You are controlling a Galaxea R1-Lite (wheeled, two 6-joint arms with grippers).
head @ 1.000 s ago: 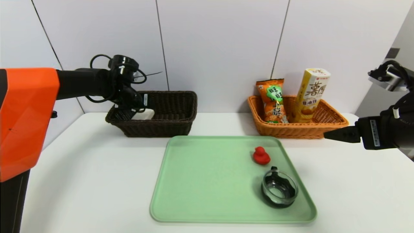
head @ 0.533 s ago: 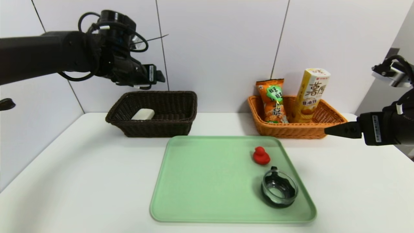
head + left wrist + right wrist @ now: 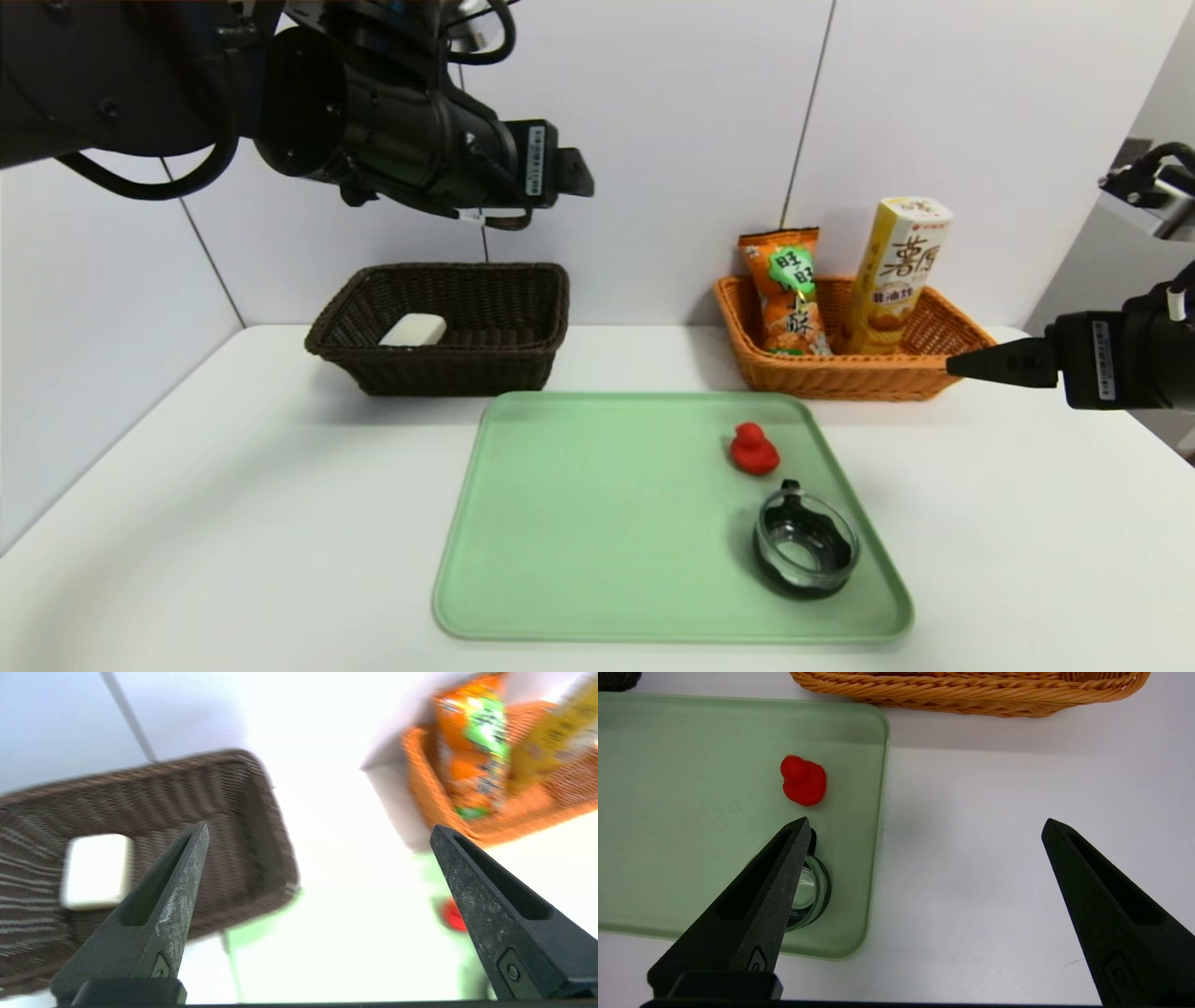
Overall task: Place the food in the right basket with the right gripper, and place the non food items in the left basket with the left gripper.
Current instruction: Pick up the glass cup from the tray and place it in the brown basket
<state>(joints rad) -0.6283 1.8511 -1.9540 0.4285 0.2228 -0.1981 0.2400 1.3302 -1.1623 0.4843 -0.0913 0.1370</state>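
Red toy duck (image 3: 753,449) sits on our green tray (image 3: 597,523), near the tray's far right corner, upright, its head toward the wall and slightly toward our left; its body runs roughly front to back. Just in front of it on the tray stands a small clear glass cup (image 3: 806,544) with a dark rim and a small handle pointing back toward the duck; the two are close but apart.

Behind the tray to our left, the dark brown basket (image 3: 523,289) lies with its long side along the wall, and a white rectangular block (image 3: 413,329) lies flat in its left end. Behind the tray to our right, the orange basket (image 3: 962,345) holds an orange snack bag (image 3: 786,291) and a tall yellow box (image 3: 898,271), both standing on end and leaning back toward the wall.

Our left gripper (image 3: 317,833) hangs high in the air above the brown basket, pointing toward our right and a little downward, its jaws spread wide with nothing between them. Our right gripper (image 3: 924,826) hovers over the table just off the tray's right edge, beside the orange basket, jaws likewise wide apart and holding nothing.

Everything rests on a white table (image 3: 233,523) set against a wall of pale panels (image 3: 635,112).
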